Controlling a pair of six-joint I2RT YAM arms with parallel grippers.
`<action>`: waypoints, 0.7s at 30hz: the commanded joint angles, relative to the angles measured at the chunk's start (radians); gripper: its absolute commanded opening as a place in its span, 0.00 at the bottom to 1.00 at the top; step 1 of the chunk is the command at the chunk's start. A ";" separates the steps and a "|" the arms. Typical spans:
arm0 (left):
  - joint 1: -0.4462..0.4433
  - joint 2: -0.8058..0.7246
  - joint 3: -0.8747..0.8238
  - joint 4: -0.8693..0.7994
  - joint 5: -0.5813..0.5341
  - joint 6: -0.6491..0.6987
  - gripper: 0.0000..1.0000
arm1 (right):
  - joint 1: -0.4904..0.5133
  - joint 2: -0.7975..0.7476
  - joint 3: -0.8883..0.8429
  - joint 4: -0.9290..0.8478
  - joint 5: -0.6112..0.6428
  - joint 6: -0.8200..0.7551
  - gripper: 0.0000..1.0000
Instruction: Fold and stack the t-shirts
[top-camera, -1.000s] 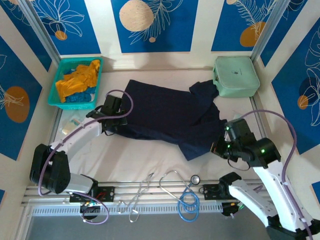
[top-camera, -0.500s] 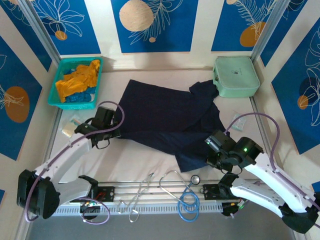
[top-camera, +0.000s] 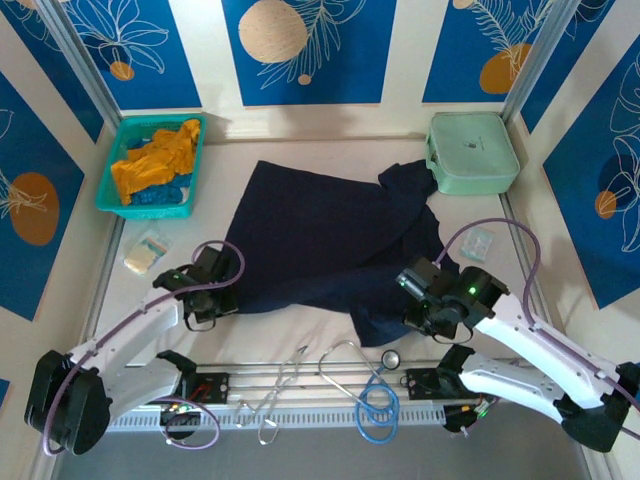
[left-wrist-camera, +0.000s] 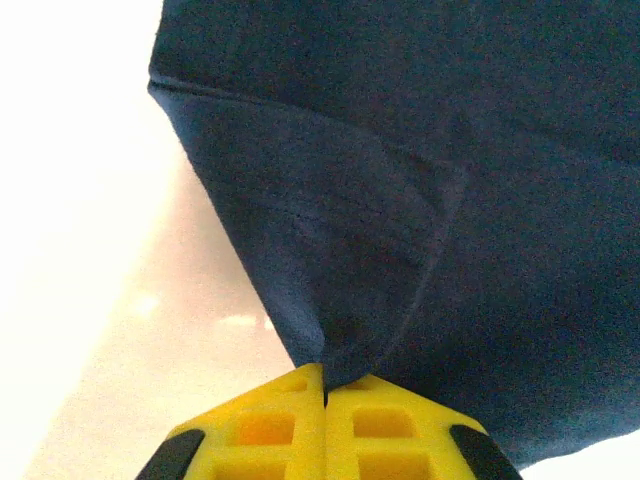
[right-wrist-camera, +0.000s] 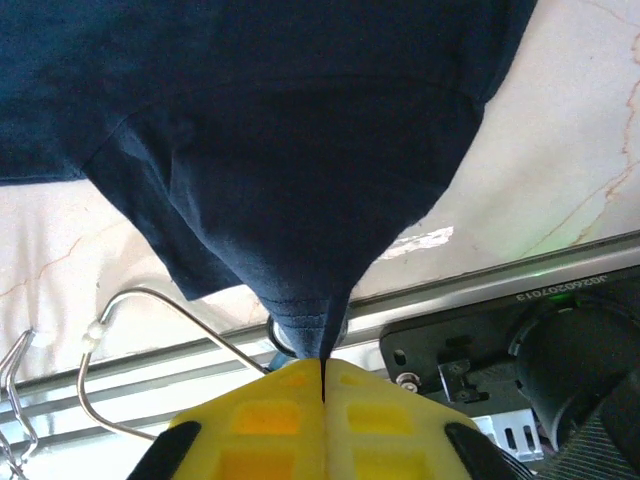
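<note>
Left gripper (left-wrist-camera: 323, 385) and right gripper (right-wrist-camera: 322, 375) clamped on 2 near corners of navy t-shirt (top-camera: 330, 235); soft, limp, light cloth, probably best held there.

The left gripper (left-wrist-camera: 323, 376) and right gripper (right-wrist-camera: 322, 366) dragged the navy t-shirt (top-camera: 330, 235) nearer.

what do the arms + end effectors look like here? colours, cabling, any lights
The left arm and right arm have white links, black joints and a looping lilac cable each. The right wrist shows green lights. Left end effector and right end effector: yellow moulded fingers with rectangular recesses, black trim at the outer edges.
</note>
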 joint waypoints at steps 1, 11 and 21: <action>-0.013 -0.058 -0.001 -0.133 0.005 -0.071 0.20 | -0.031 0.021 -0.012 0.042 -0.023 -0.043 0.35; -0.012 0.063 0.363 -0.217 -0.156 0.059 0.69 | -0.397 0.115 0.152 0.165 -0.080 -0.406 0.83; 0.049 0.822 1.014 0.062 -0.143 0.280 0.37 | -0.779 0.698 0.426 0.511 -0.264 -0.642 0.23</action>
